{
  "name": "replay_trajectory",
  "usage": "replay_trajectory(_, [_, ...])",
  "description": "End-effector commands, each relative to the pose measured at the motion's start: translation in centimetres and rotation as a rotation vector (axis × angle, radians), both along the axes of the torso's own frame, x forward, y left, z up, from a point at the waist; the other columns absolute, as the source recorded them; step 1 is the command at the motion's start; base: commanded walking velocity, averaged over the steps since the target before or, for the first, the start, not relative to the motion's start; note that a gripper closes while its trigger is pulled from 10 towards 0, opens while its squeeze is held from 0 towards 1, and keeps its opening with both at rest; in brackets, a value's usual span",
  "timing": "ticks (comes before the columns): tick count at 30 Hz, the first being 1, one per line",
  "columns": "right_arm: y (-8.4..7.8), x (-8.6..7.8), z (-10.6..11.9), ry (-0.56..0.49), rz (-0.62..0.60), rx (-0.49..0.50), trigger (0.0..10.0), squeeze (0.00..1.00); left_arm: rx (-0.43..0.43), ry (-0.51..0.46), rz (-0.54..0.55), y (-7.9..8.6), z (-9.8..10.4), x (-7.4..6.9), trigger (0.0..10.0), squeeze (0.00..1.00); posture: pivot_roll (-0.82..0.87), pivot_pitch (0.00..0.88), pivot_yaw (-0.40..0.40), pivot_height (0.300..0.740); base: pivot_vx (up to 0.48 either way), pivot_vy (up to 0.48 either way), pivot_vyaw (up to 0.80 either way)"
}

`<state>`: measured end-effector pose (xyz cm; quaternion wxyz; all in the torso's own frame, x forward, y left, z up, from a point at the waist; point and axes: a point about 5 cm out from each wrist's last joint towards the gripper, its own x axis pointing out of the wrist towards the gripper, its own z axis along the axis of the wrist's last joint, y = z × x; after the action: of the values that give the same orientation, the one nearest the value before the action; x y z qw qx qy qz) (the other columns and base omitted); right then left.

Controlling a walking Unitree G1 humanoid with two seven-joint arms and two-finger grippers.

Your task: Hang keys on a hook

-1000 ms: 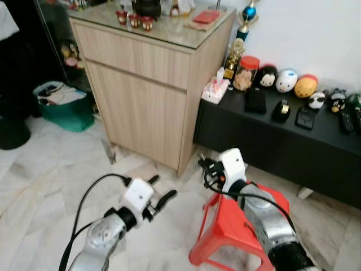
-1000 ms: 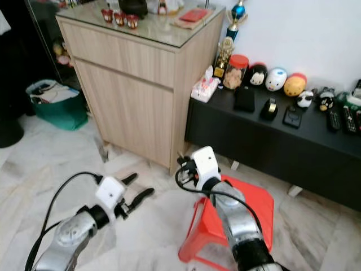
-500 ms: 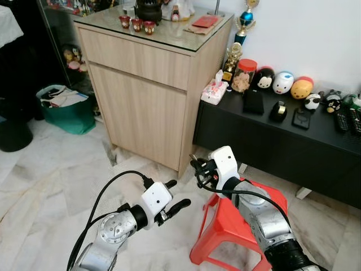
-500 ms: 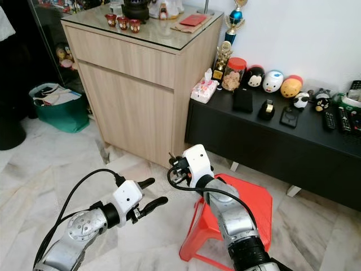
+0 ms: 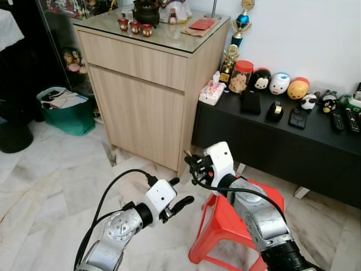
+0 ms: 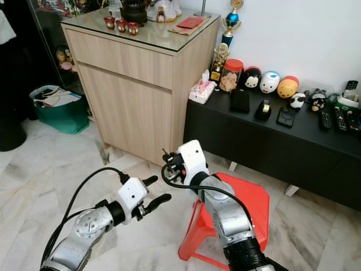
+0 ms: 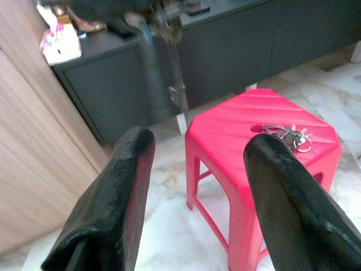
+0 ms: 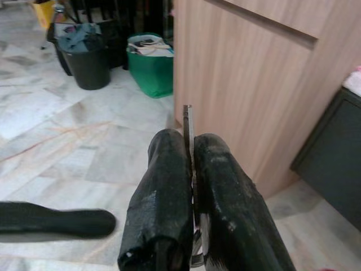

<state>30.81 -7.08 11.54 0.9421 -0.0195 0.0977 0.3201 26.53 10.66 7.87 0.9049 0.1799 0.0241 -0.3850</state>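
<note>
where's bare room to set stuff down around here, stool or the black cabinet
The red stool is bare except the keys near one edge. The black cabinet has small things lying close to its front edge; its back row is crowded with the jar, plush toys and remotes.

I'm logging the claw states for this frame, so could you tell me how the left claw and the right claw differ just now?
The left claw is open, its fingers spread apart and holding nothing; the right claw is shut on a thin metal key. The left claw sits lower, over the floor; the right claw is raised above the red stool. Both have black fingers.
</note>
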Motion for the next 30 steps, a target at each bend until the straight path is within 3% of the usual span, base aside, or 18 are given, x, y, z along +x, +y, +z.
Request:
replay_trajectory(1, [0.3,-0.2,0.5,-0.008,0.008,0.015,10.0,0.00,0.007,-0.015,-0.021,-0.6,0.1,0.0,10.0,0.00,0.05,0.000,-0.087,0.740,0.000,0.000,0.00])
replay_trajectory(11, [1.2,-0.7,0.8,0.000,0.027,0.043,10.0,0.00,-0.006,-0.016,0.022,-0.4,0.0,0.3,10.0,0.00,0.05,0.000,-0.091,0.740,0.000,0.000,0.00])
replay_trajectory(30, [1.4,-1.0,1.0,0.007,0.039,0.051,10.0,0.00,-0.011,-0.027,0.092,-0.2,0.0,0.9,10.0,0.00,0.05,0.000,-0.096,0.740,0.000,0.000,0.00])
